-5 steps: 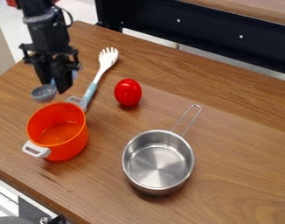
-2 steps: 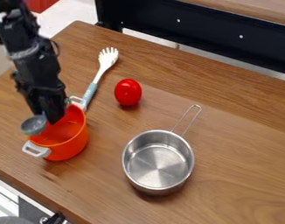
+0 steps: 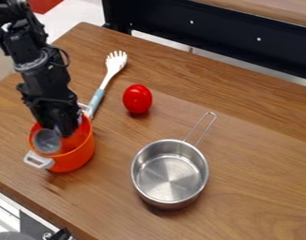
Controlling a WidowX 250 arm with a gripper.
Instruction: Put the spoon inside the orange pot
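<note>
within the rim of the orange pot (image 3: 79,157), holds the spoon (image 3: 46,141) with the gripper (image 3: 63,130) closed on it; apparently has carrying done, with release into the pot left.

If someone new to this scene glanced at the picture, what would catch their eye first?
Probably the bright orange pot at the left, with the black gripper and the spoon at its opening. Next might come the shiny metal saucepan to its right and the glossy red tomato-like object above, between them.
</note>
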